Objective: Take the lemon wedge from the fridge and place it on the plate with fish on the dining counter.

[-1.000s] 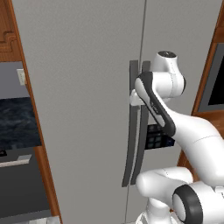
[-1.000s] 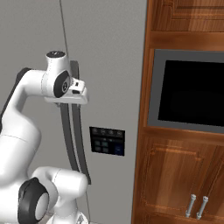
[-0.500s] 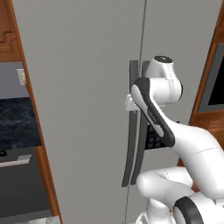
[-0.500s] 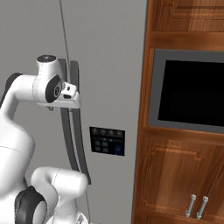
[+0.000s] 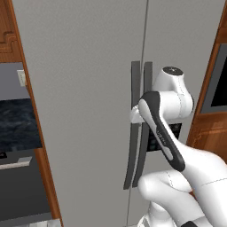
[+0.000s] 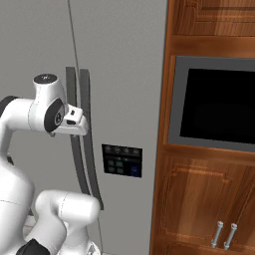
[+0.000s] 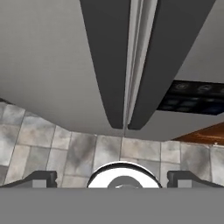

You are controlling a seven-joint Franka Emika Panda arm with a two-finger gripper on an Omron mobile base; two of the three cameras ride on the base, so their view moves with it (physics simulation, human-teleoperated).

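Observation:
The light-grey fridge (image 5: 84,88) stands with both doors shut; its two long dark handles (image 5: 138,133) run side by side down the middle seam. My gripper (image 7: 116,177) is open, its fingertips (image 7: 41,177) spread wide at the bottom of the hand view. It points at the lower ends of both handles (image 7: 131,65). From the left base view the hand (image 5: 135,114) sits right against the handles, partly behind my arm. Seen in the right base view, the hand (image 6: 74,124) is level with the middle of the handles (image 6: 82,144). The lemon wedge, plate, fish and dining counter are out of view.
A dark control panel (image 6: 122,160) is set in the right door. A wooden cabinet column with a black built-in oven (image 6: 219,107) stands close to the fridge's right. A dark counter and appliance (image 5: 15,128) lie left of the fridge. Grey floor tiles (image 7: 65,148) show below.
The hand has dropped a little and shifted left along the fridge handles, with the arm's upper link rolling over. The fridge doors have not moved.

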